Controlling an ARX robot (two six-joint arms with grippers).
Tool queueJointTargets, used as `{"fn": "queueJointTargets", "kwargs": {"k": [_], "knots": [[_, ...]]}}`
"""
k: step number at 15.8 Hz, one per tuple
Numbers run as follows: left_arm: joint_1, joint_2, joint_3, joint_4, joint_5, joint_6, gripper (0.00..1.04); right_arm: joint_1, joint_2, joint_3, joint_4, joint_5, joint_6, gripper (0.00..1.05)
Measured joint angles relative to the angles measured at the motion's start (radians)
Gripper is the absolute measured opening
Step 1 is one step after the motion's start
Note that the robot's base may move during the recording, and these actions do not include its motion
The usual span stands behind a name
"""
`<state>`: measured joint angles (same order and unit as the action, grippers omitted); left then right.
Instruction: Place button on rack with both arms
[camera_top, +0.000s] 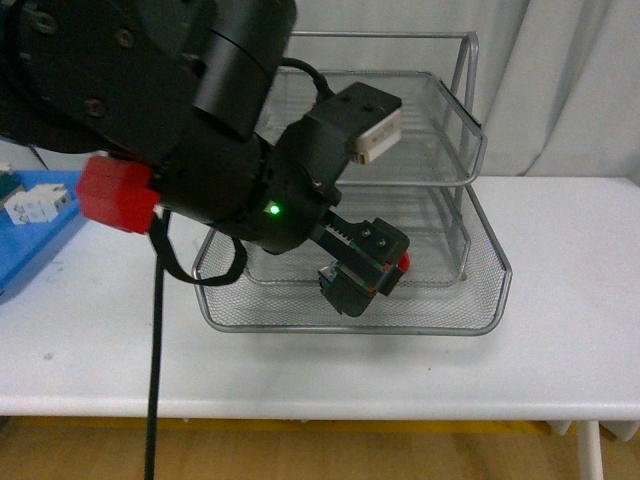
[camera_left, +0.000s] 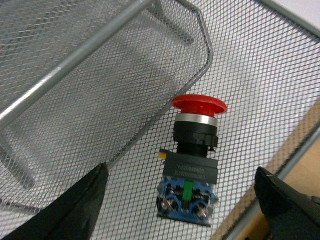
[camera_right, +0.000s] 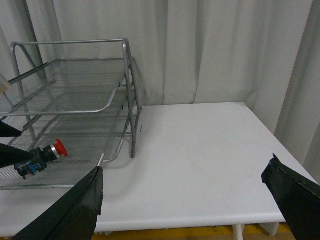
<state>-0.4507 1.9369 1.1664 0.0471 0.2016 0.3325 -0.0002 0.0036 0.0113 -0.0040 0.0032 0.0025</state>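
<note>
Rack (camera_top: 478, 150): stands at the middle of the table (camera_top: 560, 330), towards the back edge, its lowest tier reaching towards the front edge.

Button (camera_left: 189, 172): inside the rack's lowest tier, against the mesh floor. In the right wrist view it is on its side, red cap pointing towards the table's right edge. The front view shows only a sliver of red past the arm.

Left gripper (camera_top: 368, 268): reaches into the lowest tier from the front. Its fingers (camera_left: 75, 210) are spread wide, one on each side of the button, with mesh visible in both gaps. No contact with the button.

Right gripper (camera_right: 184, 170): out of the front view. It is held back in front of the table's front edge, facing the bare table right of the rack, fingers (camera_right: 80, 210) wide apart, nothing between them.

Also noted: blue tray (camera_top: 30, 250) at the table's left edge, with a white block (camera_top: 35, 205) in it.
</note>
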Motion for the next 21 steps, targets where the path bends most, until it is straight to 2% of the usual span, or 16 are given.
{"fn": "queueJointTargets", "kwargs": {"k": [1, 2, 4, 5, 6, 7, 8, 9, 10, 12, 14, 21], "knots": [[0.015, -0.053, -0.042, 0.029, 0.018, -0.023, 0.97, 0.0, 0.0, 0.0, 0.0, 0.0, 0.0, 0.98], [0.022, -0.084, -0.063, 0.053, 0.027, -0.033, 1.0, 0.0, 0.0, 0.0, 0.0, 0.0, 0.0, 0.98], [0.046, -0.181, -0.123, 0.112, 0.071, -0.077, 0.97, 0.0, 0.0, 0.0, 0.0, 0.0, 0.0, 0.98], [0.077, -0.293, -0.198, 0.192, 0.091, -0.127, 0.98, 0.0, 0.0, 0.0, 0.0, 0.0, 0.0, 0.98], [0.089, -0.391, -0.282, 0.32, 0.037, -0.182, 0.96, 0.0, 0.0, 0.0, 0.0, 0.0, 0.0, 0.98], [0.082, -0.446, -0.395, 0.581, -0.225, -0.246, 0.83, 0.0, 0.0, 0.0, 0.001, -0.003, 0.0, 0.98], [0.103, -0.486, -0.532, 0.74, -0.417, -0.286, 0.7, 0.0, 0.0, 0.0, 0.001, -0.003, 0.0, 0.98], [0.141, -0.515, -0.636, 0.809, -0.487, -0.305, 0.58, 0.0, 0.0, 0.0, 0.0, -0.002, 0.0, 0.98], [0.164, -0.544, -0.685, 0.829, -0.487, -0.309, 0.51, 0.0, 0.0, 0.0, 0.0, -0.002, 0.0, 0.98], [0.218, -0.673, -0.797, 0.861, -0.443, -0.326, 0.23, 0.0, 0.0, 0.0, 0.0, -0.003, 0.0, 0.98], [0.249, -0.735, -0.874, 0.856, -0.397, -0.326, 0.03, 0.0, 0.0, 0.0, 0.0, -0.002, 0.0, 0.98], [0.357, -1.03, -1.062, 0.739, -0.298, -0.329, 0.02, 0.0, 0.0, 0.0, 0.0, -0.003, 0.0, 0.98]]}}
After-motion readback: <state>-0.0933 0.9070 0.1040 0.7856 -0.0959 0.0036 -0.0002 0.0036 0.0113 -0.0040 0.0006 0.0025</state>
